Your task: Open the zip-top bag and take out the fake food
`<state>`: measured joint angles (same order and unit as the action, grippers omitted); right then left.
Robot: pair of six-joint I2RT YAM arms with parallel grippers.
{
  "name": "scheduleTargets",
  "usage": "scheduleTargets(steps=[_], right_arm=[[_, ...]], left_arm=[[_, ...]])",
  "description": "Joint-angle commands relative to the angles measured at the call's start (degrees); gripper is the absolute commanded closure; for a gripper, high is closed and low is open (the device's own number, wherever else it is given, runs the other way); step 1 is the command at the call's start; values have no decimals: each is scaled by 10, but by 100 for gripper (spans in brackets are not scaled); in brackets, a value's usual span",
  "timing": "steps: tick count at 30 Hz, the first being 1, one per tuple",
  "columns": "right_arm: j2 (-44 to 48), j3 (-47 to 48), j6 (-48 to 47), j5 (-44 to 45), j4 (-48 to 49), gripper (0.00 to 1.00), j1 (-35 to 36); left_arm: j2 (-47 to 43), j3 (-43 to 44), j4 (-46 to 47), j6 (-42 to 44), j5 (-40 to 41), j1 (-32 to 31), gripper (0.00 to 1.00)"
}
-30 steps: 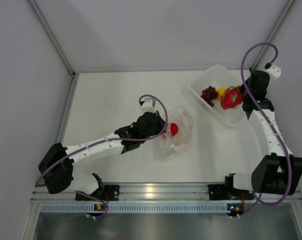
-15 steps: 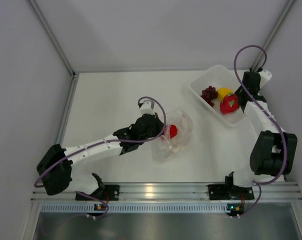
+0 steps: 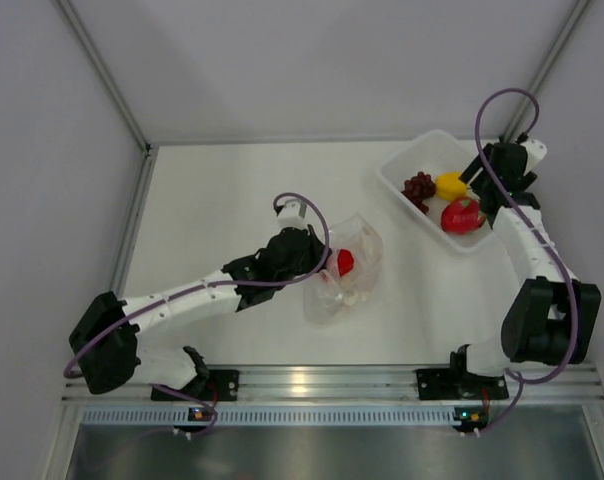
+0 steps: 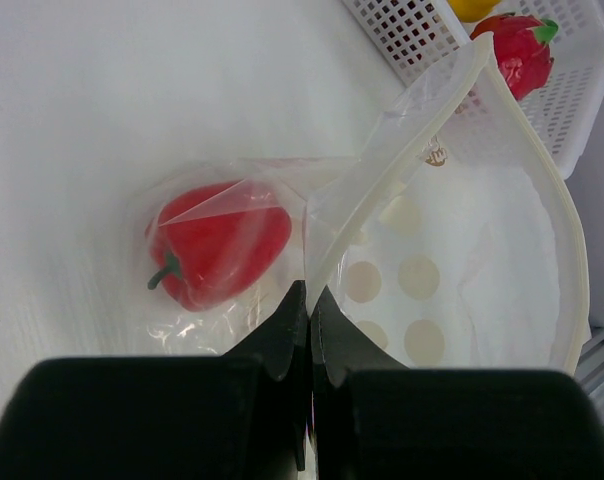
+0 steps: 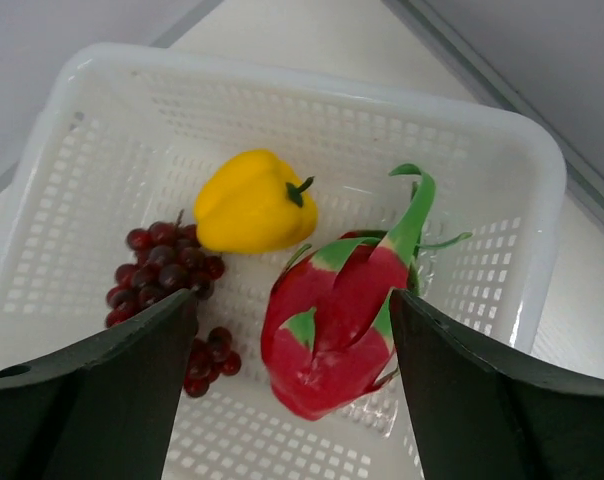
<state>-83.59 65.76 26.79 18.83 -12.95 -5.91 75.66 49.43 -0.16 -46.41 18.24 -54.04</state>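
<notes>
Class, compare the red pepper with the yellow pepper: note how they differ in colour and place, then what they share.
Colour: the red pepper is red, the yellow pepper yellow. Place: the red pepper lies inside the zip-top bag; the yellow pepper lies uncovered in the white basket, beside the grapes. Both have a green stem.

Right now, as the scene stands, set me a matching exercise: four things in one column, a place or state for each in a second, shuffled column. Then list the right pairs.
Column one
1. red pepper
2. yellow pepper
3. left pincer
4. right pincer

Column two
A. open, above the white basket
B. inside the zip-top bag
C. lying in the white basket, next to the grapes
D. shut on the zip-top bag's edge

Pairs: 1-B, 2-C, 3-D, 4-A.
</notes>
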Motion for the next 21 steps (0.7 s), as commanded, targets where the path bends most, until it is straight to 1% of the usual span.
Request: scheduleTargets(steps=[1, 2, 4, 5, 6, 7, 8, 9, 11, 12, 14, 15, 17, 18, 21], right_arm=[[65, 33, -13, -96, -6, 23, -5], [74, 25, -11, -140, -4, 27, -2], [97, 15, 10, -177, -17, 32, 12], [105, 2, 12, -185, -19, 40, 18], [126, -10, 12, -222, -18, 43, 39], [141, -34, 12, -222, -19, 44, 53], [155, -48, 12, -207, -16, 46, 83], [185, -62, 10, -202, -14, 47, 129], [214, -95, 26, -201, -15, 49, 174], [241, -107, 33, -204, -13, 49, 213], [270, -141, 58, -192, -8, 53, 251], [300, -152, 62, -192, -2, 54, 289], [324, -170, 76, -150, -7, 57, 324], [344, -173, 78, -139, -10, 58, 355], [362, -184, 85, -115, -5, 61, 403]], left_arm=[[-20, 8, 14, -4, -9, 3, 100], [-20, 12, 14, -5, -11, 3, 100], [-20, 15, 13, -5, -16, 3, 100], [-22, 17, 14, -7, -17, 3, 100], [-22, 20, 14, -8, -18, 3, 100], [-22, 22, 14, -8, -17, 2, 100], [-20, 23, 14, -7, -15, 2, 100], [-20, 29, 13, -6, -15, 2, 100], [-18, 34, 13, -5, -17, 2, 100], [-19, 39, 13, -6, -20, 2, 100], [-18, 47, 13, -6, -26, 2, 100], [-18, 50, 13, -5, -26, 2, 100], [-14, 61, 13, -5, -26, 2, 100], [-12, 65, 13, -5, -26, 2, 100], [2, 83, 13, -7, -33, 1, 100]])
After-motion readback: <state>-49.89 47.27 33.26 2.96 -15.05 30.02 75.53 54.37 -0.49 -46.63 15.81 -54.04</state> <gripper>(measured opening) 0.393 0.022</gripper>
